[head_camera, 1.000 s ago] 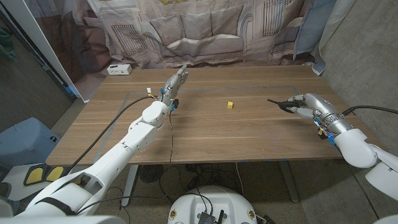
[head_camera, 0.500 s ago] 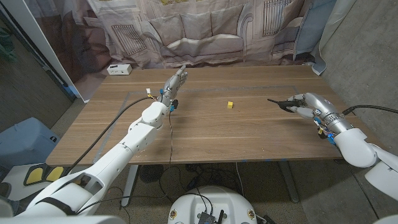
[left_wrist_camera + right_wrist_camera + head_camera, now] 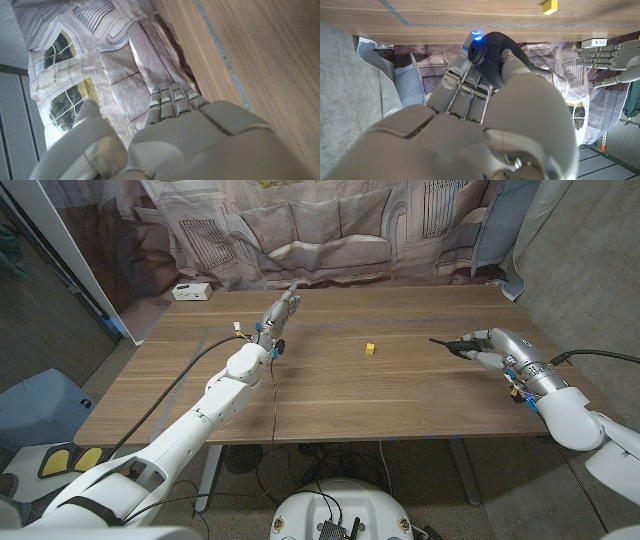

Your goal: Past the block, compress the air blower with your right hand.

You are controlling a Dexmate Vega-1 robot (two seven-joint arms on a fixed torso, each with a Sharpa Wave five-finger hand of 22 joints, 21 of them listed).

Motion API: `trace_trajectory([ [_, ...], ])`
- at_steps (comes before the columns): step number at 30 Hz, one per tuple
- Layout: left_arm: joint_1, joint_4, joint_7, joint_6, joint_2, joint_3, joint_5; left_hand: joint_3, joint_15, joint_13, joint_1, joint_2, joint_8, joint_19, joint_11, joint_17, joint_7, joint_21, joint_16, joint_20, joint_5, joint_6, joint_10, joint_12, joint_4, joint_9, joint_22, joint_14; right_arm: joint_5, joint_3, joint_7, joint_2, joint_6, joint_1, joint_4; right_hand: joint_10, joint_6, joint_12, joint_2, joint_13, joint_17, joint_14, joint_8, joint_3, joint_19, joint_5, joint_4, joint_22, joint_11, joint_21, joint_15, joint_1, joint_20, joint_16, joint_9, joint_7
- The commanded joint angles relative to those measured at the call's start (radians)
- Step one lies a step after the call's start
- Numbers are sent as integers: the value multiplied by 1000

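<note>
Currently: right hand wrapped around air blower, held at table's right side, over the wood, well right of block. Blower black, round bulb body, thin tapered nozzle pointing toward block. In right wrist view, bulb dark and glossy, pinched between thumb and fingers, small blue light glowing just beside it. Can't tell whether bulb is squashed.

Block: small yellow cube, lone on the wood near table centre, apart from both hands; also seen in right wrist view.

Left hand up over far-left part of table, fingers straight and together, holding nothing; same in left wrist view.

Count: one blower, one block, one white box at far-left table corner.
</note>
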Motion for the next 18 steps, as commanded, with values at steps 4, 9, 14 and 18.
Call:
trace_trajectory([
  [4, 2, -6, 6, 5, 8, -5, -1, 2, -2, 4, 4, 6, 2, 1, -1, 6, 3, -4, -2, 1, -2, 8, 8, 1, -8, 4, 5, 8, -8, -2, 10, -9, -17, -2, -9, -37, -30, -12, -23, 3, 10, -30, -13, -10, -23, 12, -7, 2, -4, -1, -47, 3, -2, -11, 2, -7],
  [9, 3, -9, 9, 6, 8, -7, -1, 2, -2, 4, 4, 6, 2, 1, 1, 6, 3, -4, -2, 1, -2, 9, 9, 1, -8, 4, 5, 8, -15, -4, 7, -12, -14, 2, -9, -49, -46, -14, -31, 4, 14, -42, -19, -18, -31, 12, -7, 1, -6, -4, -48, 0, -1, -14, 3, -6],
  [14, 7, -20, 16, 13, 14, -9, 0, 3, -4, 4, 4, 6, 2, 1, 0, 6, 4, -4, -3, 1, -2, 9, 5, -1, -9, 4, 5, 7, -16, -5, 24, -22, -24, 4, -14, -76, -71, -18, -52, 5, 22, -68, -27, -27, -48, 11, -20, 1, -18, -10, -57, 12, -4, -19, 3, -13],
  [18, 12, -27, 21, 18, 18, -13, -2, 3, -3, 4, 4, 6, 1, 1, 0, 6, 4, -4, -3, 1, -2, 9, 6, -1, -9, 4, 5, 7, -14, -9, 24, -22, -24, 9, -12, -93, -89, -19, -54, 5, 25, -87, -32, -30, -60, 10, -20, 0, -21, -15, -54, 16, -7, -26, 3, -12],
])
